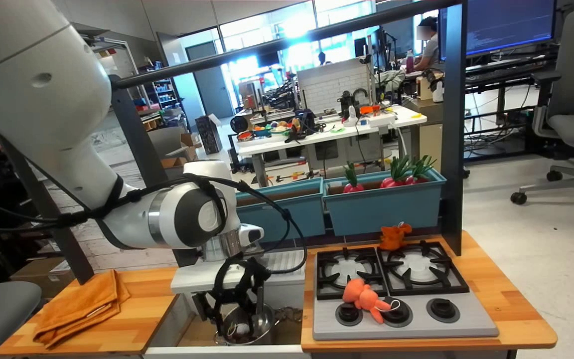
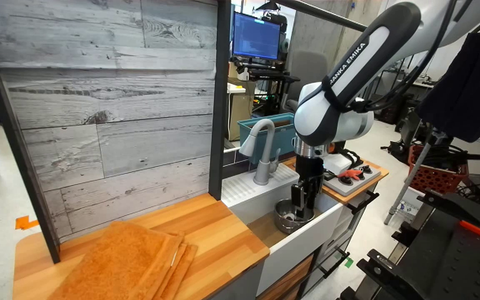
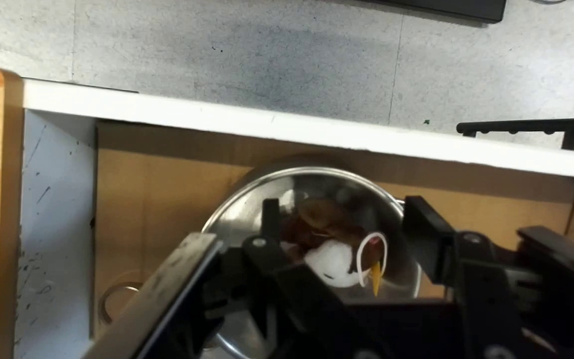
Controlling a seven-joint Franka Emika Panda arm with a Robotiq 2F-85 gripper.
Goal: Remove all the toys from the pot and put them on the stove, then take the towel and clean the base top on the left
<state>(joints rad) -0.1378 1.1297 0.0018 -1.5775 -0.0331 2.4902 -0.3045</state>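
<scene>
Silver pot (image 3: 253, 206) holds 1 white toy (image 3: 329, 260) and, apparently, brownish toys (image 3: 321, 214); the tool (image 3: 344, 217) gapes wide over them.

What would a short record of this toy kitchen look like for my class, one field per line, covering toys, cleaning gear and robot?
Container: round shiny silver metal pot, inside the white sink
Contents: rounded white toy; reddish-brown pieces, too blurred to count
Destination: flat grey toy stove
There now: coral-pink toy figure, on its front part; small orange toy, at its back edge
Cleaning gear: folded orange cloth towel, on the light-brown wooden countertop
Grasp: black two-fingered gripper, open, at the pot
Remaining: empty pot; wipe countertop
</scene>
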